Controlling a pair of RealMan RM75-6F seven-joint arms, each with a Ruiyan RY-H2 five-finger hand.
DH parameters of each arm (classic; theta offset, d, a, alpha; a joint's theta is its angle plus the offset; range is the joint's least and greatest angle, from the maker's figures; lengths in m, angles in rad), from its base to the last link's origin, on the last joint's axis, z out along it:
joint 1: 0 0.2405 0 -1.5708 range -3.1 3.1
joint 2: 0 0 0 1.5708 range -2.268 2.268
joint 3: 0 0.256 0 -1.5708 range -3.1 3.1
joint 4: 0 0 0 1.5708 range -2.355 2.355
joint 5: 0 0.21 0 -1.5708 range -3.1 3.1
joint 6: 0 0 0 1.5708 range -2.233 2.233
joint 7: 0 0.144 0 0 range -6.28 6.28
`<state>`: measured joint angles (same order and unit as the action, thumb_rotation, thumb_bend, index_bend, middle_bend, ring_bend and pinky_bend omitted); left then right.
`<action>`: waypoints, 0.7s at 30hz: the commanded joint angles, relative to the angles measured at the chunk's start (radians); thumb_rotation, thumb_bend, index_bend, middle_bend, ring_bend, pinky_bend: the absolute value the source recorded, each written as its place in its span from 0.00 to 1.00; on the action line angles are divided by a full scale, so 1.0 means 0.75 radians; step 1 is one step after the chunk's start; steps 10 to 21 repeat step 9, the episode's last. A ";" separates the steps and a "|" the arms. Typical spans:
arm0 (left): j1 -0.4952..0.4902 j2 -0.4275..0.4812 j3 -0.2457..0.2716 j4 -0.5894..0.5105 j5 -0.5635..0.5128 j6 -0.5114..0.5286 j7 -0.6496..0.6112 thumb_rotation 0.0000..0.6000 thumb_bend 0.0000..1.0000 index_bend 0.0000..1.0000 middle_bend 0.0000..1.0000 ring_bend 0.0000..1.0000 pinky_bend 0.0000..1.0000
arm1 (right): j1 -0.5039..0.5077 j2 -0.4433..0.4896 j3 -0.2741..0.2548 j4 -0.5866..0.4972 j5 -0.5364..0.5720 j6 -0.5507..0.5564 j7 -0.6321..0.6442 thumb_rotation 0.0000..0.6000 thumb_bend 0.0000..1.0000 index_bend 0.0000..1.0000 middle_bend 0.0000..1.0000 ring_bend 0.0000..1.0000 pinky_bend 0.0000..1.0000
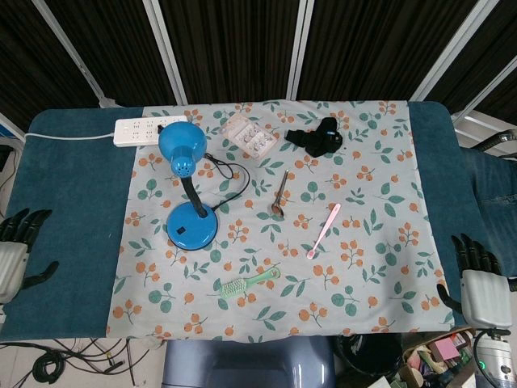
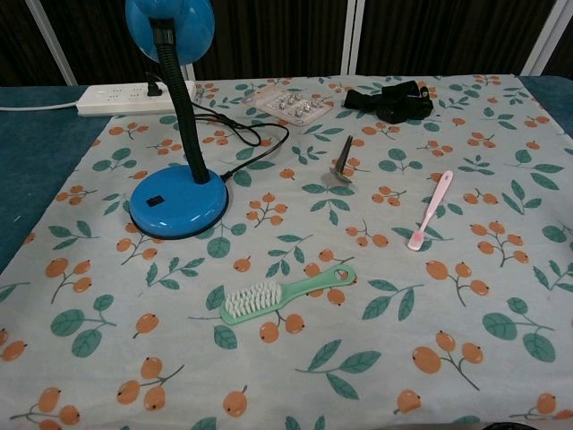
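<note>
— Where are the hands?
— The left hand (image 1: 11, 255) hangs off the desk's (image 1: 73, 186) left edge, fingers spread, holding nothing. The right hand (image 1: 482, 283) sits off the right edge, also released.
— And the lamp (image 1: 187, 194)?
— Upright toward the desk's left side on the floral cloth (image 1: 363, 202), well apart from both hands, cord running to the power strip (image 1: 145, 129) at the far left corner.

A lab-like recording booth is suggested by black pleated curtains (image 1: 234, 48) with white metal struts (image 1: 300, 48) behind a cloth-covered table (image 1: 73, 186).
</note>
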<state>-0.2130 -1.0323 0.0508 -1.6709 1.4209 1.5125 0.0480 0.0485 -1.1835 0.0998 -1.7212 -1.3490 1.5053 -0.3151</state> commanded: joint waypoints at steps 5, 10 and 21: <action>0.046 0.000 -0.004 0.092 -0.067 -0.061 -0.161 1.00 0.22 0.09 0.10 0.01 0.09 | 0.001 0.001 0.002 0.004 0.002 -0.001 0.001 1.00 0.19 0.00 0.04 0.06 0.13; 0.054 -0.002 -0.014 0.087 -0.051 -0.068 -0.164 1.00 0.22 0.09 0.10 0.01 0.09 | 0.002 0.001 0.004 0.006 0.004 -0.003 0.003 1.00 0.19 0.00 0.04 0.06 0.13; 0.054 -0.002 -0.014 0.087 -0.051 -0.068 -0.164 1.00 0.22 0.09 0.10 0.01 0.09 | 0.002 0.001 0.004 0.006 0.004 -0.003 0.003 1.00 0.19 0.00 0.04 0.06 0.13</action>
